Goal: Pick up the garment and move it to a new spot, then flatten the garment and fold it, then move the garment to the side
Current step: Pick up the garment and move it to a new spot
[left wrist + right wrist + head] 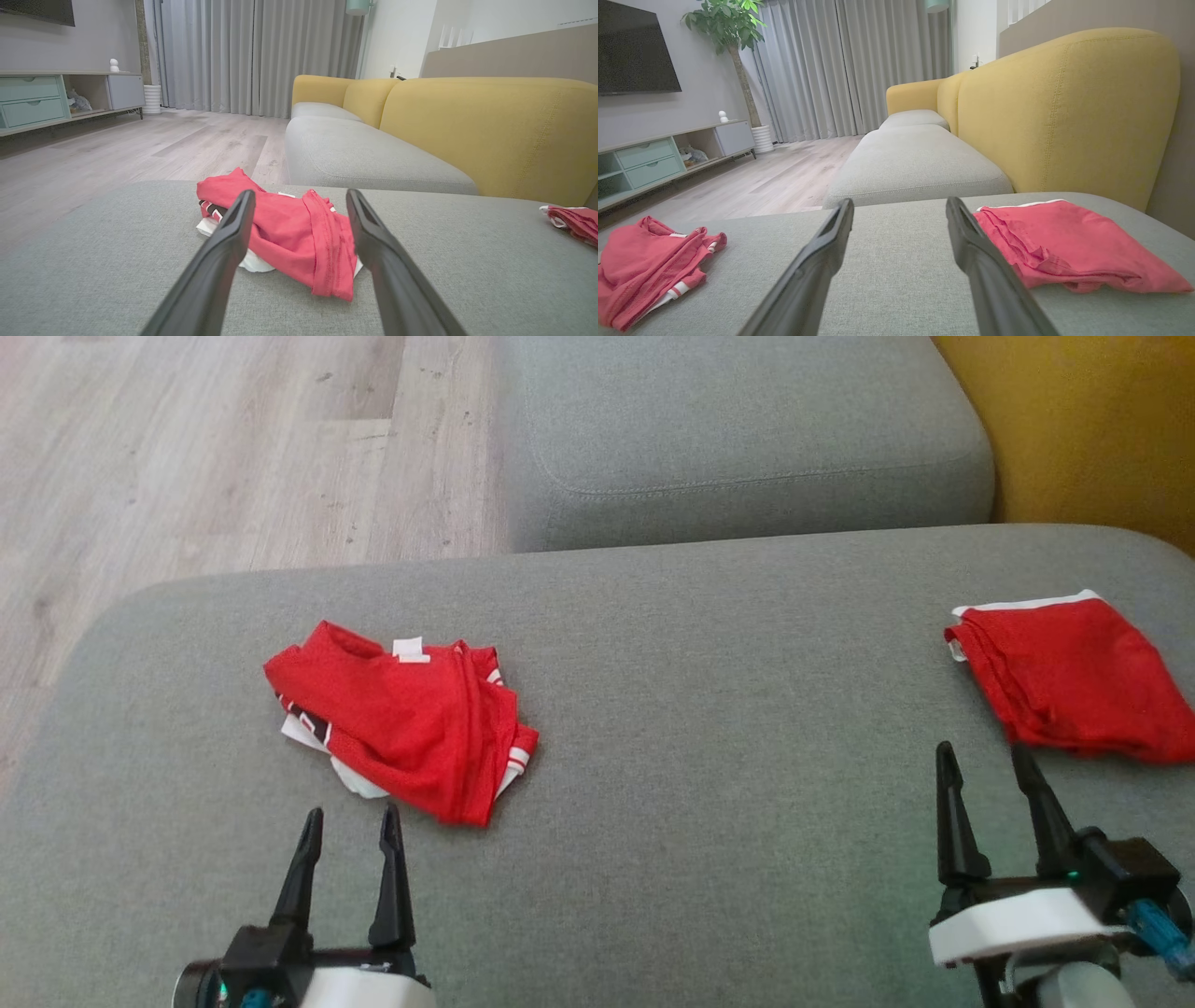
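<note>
- Garment (401, 723) of red fabric with white and dark stripes at some edges, lying as a crumpled, loosely bunched heap. A small white label shows near its far edge, and a piece of white cloth sticks out from under its near left side.
- It rests on the left half of a wide grey fabric cushion (700, 821), not far from the cushion's rounded left corner.
- Left gripper (353, 812), with two long dark fingers, is just in front of the heap. Its fingers stand apart and point toward the cloth, and they are empty. In the head view a narrow strip of grey cushion separates the tips from the garment.
- Second red garment (1074, 686), with a white border, lies folded into a flat packet at the right edge of the same cushion, well apart from the heap.
- Right gripper (983, 749) is near the near left corner of this packet. Its fingers also stand apart and hold nothing.
- Behind the wide cushion is another grey seat cushion (747, 429), with a mustard-yellow backrest (1074, 420) on the right and a pale wooden floor (187, 448) on the left.
</note>
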